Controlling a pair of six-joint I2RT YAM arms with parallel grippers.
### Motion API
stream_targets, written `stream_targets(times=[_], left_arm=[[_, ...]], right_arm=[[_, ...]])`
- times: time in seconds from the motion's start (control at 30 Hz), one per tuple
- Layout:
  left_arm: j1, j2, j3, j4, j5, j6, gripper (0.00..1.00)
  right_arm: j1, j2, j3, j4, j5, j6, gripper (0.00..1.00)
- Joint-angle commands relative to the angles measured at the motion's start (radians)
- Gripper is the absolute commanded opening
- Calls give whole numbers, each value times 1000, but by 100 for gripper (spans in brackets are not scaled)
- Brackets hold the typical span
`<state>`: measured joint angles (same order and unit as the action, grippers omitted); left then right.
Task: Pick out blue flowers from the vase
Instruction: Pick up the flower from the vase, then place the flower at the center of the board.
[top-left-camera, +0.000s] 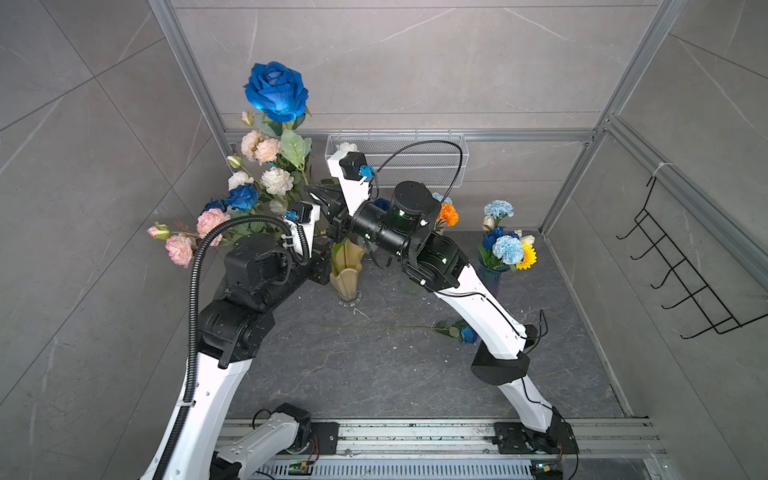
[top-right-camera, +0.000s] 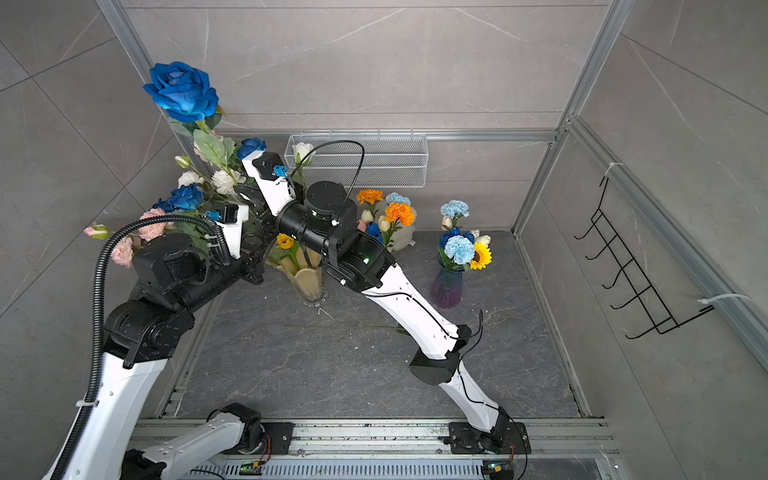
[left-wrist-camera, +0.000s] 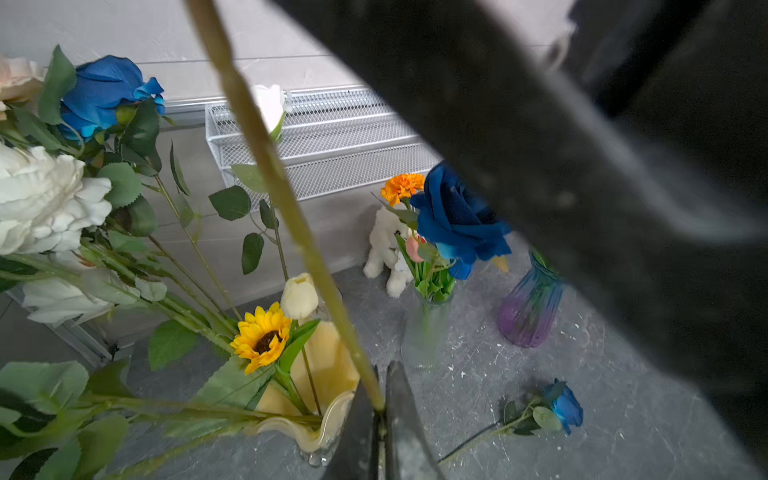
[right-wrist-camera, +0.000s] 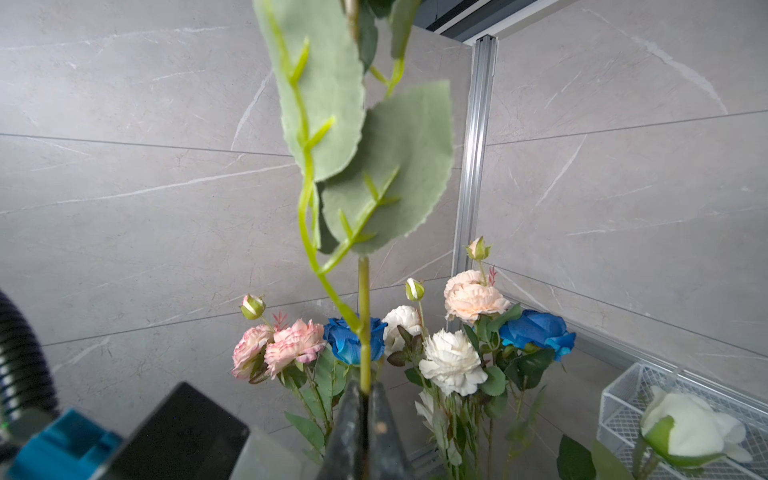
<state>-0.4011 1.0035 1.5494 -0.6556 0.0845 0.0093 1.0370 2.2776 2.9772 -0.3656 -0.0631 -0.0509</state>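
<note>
I read grey slab (top-left-camera: 353, 374) | standing on it: yellow vase (top-left-camera: 347, 272), clear vase (left-wrist-camera: 424, 332), purple vase (top-right-camera: 446, 289), plush toy (left-wrist-camera: 384, 249) | lying flat: blue rose (top-left-camera: 468, 333)

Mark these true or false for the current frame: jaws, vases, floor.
1. A blue rose lies flat on the dark surface, outside every vase. True.
2. The right gripper has open jaws. False: its jaws are shut on a leafy green stem.
3. A sunflower stands in the yellow vase. True.
4. The purple vase is empty. False: it holds pale blue carnations.
5. The left gripper has its jaws shut on a thin stem. True.
</note>
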Motion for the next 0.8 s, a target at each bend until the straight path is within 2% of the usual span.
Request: stream_targets(times=[0.0, 0.1, 0.13, 0.2, 0.23, 0.27, 0.33, 0.37, 0.4, 0.5, 0.57, 0.63, 0.77], left_arm=[[-12, -45, 56, -47, 61, 73, 0], [-11, -70, 40, -106, 56, 107, 0], [-11, -81, 28, -115, 46, 118, 0], [-11, -97, 8, -134, 28, 142, 0], [-11, -102, 1, -146, 15, 157, 0], [-11, -105, -4, -157, -11, 166, 0], [-11, -105, -5, -182, -36, 195, 0], [-11, -105, -3, -190, -48, 205, 0], [-11, -104, -4, -197, -52, 219, 0], [-12, -112, -29, -193, -60, 271, 0], [-15, -117, -45, -193, -95, 298, 0], [-21, -120, -63, -200, -122, 332, 0], [-46, -114, -99, -211, -177, 371, 0]], right_arm=[[3, -27, 6, -100, 46, 8, 0], [4, -43, 11, -147, 60, -7, 0], [4, -52, 11, -163, 68, -17, 6], [3, -76, 9, -196, 103, -46, 26], [3, -93, 9, -214, 128, -62, 41], [4, -112, 7, -234, 152, -83, 51], [3, -159, -7, -286, 189, -124, 63], [3, -191, -29, -315, 212, -152, 74], [3, -225, -60, -335, 242, -175, 80], [3, -400, -276, -307, 347, -240, 83], [1, -575, -557, -166, 426, -278, 86], [-6, -722, -714, -94, 490, -293, 89], [-8, -880, -754, -196, 679, -310, 89]])
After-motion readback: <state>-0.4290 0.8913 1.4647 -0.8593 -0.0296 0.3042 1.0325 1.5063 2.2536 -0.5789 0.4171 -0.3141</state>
